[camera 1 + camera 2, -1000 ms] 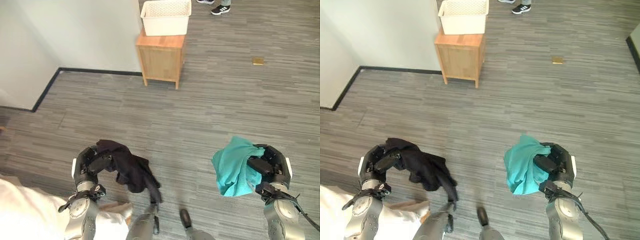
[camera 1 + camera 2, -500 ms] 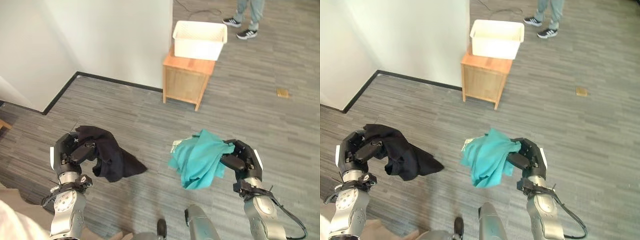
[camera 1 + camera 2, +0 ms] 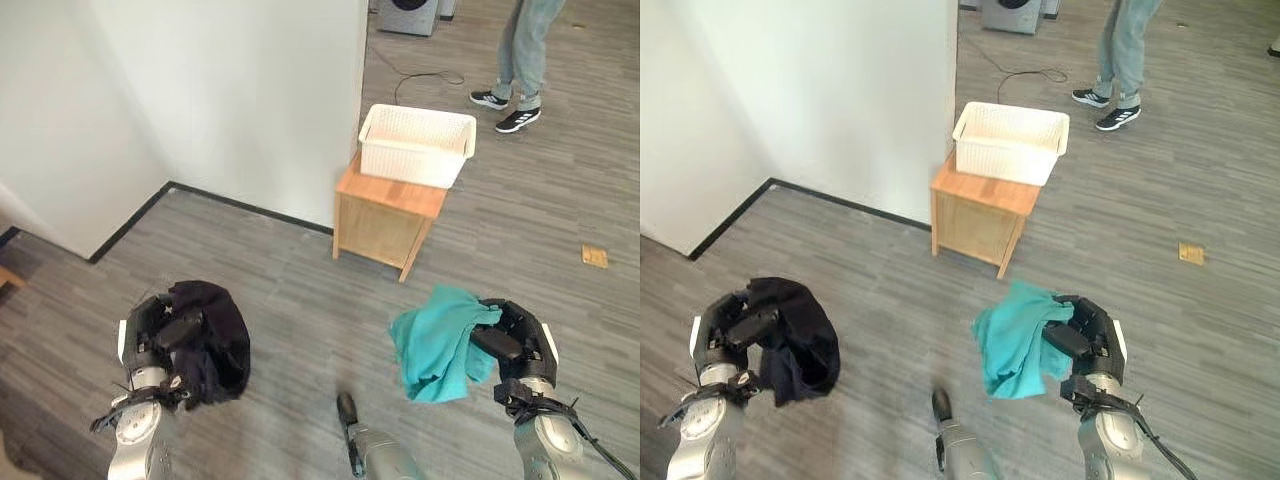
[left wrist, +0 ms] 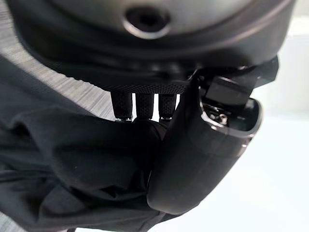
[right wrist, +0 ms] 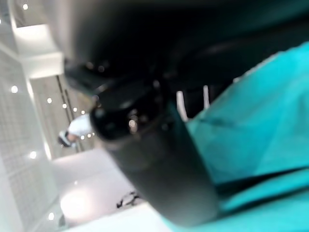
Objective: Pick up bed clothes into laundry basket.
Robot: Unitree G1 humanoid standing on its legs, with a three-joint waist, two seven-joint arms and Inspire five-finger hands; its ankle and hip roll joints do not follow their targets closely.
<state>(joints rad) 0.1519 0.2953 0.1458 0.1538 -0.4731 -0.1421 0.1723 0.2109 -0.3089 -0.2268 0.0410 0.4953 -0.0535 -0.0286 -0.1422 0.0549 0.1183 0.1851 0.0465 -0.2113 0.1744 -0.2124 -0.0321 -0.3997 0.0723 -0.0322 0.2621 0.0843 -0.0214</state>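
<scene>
The left hand [image 3: 152, 335] is curled round a black garment [image 3: 212, 355], which bunches over the fingers and hangs below the hand above the grey plank floor [image 3: 290, 290]. In the left wrist view the thumb [image 4: 193, 159] presses against the dark cloth [image 4: 72, 159], with the fingers [image 4: 140, 104] folded onto it from the other side.

The right hand [image 3: 518, 342] grips a teal garment [image 3: 437, 343]; the cloth is gathered at the fingers and droops in folds toward the robot's left side of the hand, clear of the floor. The right wrist view shows the same teal cloth [image 5: 256, 145] pinched against the thumb [image 5: 154, 159].

Both garments are held in the air, well apart from the white laundry basket [image 3: 416, 146]. The basket stands on a small wooden cabinet [image 3: 385, 215], which sits on the floor just beside the corner of a white wall [image 3: 230, 100]. The basket overhangs the cabinet's top a little on the side away from the wall. The teal garment is nearer the cabinet than the black one.

Beyond the basket a person's legs [image 3: 528, 50] in light jeans and dark shoes stand on the floor, with a dark cable [image 3: 420, 78] lying between them and the wall. A small tan square [image 3: 595, 257] lies on the floor, off to the cabinet's right.
</scene>
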